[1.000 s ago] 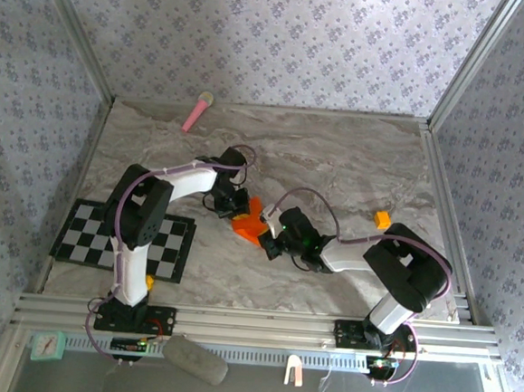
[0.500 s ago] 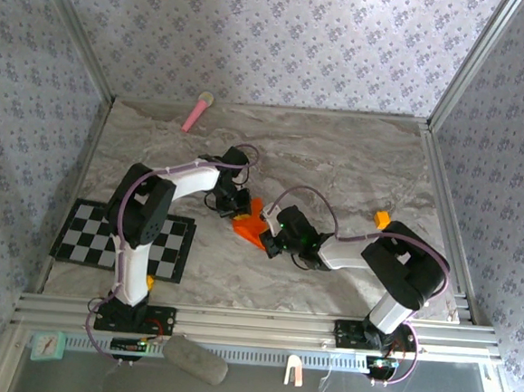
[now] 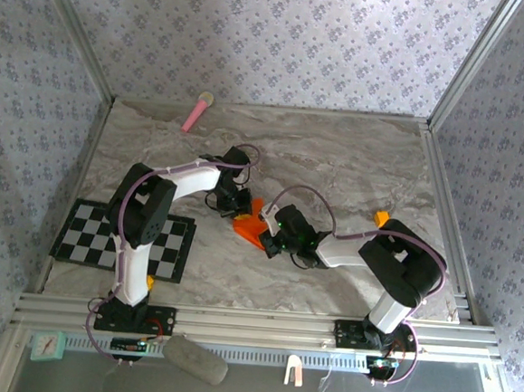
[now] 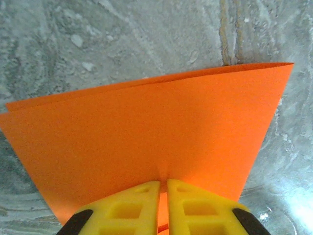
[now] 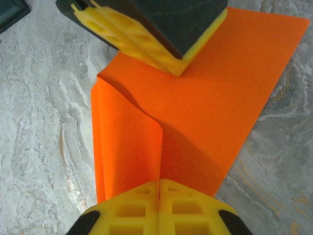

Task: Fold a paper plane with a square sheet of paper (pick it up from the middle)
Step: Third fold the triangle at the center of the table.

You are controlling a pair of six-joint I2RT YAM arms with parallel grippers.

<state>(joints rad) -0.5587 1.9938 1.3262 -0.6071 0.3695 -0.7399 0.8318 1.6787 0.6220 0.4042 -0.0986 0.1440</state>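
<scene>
Both jaws were on the paper: left gripper (image 4: 163,185) pressing at its 11 o'clock edge, right gripper (image 5: 159,184) pinching it at 4 o'clock.

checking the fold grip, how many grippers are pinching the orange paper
1. The left gripper only presses on one edge of the folded orange paper; the right gripper is shut on a raised flap at the opposite side.

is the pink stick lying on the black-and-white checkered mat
No, the pink stick lies on the bare marble tabletop at its far edge, apart from the checkered mat.
</scene>
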